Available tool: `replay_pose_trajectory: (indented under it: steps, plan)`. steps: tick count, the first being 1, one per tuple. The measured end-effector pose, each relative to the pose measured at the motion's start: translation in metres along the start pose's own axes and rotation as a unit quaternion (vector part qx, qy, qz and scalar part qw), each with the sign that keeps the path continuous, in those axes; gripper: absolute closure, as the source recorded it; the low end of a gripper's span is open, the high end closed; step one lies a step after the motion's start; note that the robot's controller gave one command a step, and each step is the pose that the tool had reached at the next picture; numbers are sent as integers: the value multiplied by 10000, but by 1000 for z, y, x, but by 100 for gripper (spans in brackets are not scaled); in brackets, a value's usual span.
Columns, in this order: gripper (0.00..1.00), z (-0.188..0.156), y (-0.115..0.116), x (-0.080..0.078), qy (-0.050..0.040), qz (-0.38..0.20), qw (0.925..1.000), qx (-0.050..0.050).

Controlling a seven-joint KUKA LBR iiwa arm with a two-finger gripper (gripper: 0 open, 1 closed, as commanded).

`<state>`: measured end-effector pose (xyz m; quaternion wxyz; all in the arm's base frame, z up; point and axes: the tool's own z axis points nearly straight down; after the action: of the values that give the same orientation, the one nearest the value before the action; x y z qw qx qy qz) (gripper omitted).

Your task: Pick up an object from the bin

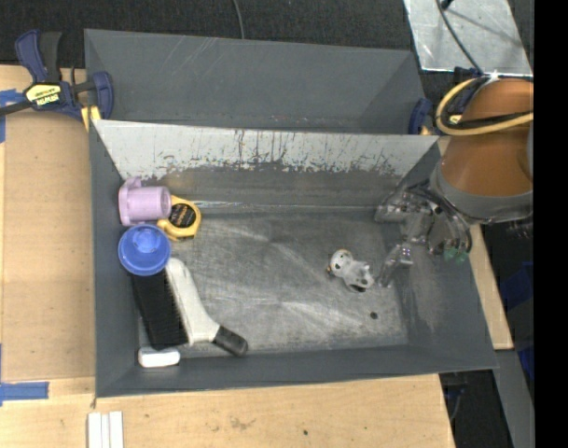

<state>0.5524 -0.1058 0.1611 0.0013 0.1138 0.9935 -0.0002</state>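
The grey bin [265,171] has its floor mostly bare. The arm [484,152] comes in over the right wall. Close together, against the left wall, lie a black bar [159,311], a white handle [192,311], a blue round cap [144,249], a purple cup [142,203] and a yellow tape measure [183,218]. The tool [402,250] hangs low by the right wall. Whether it is released or clenched I cannot tell, and no thing shows in its grip. The likely pick, a small white-and-grey lump [351,271], lies right of centre on the floor, just left of the tool and slightly nearer. It is compact, slanting far-left to near-right, so a short move leftward should bring the tool over it.
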Motion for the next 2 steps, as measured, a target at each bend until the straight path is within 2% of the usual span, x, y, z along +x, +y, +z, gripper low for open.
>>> replay_pose_trajectory:
  steps: [1, 2]
  plan:
    - [0, 24, 14, 0, 3, 379, 9993, -1]
    - [0, 71, 27, -4, -14, 1186, 9929, -6]
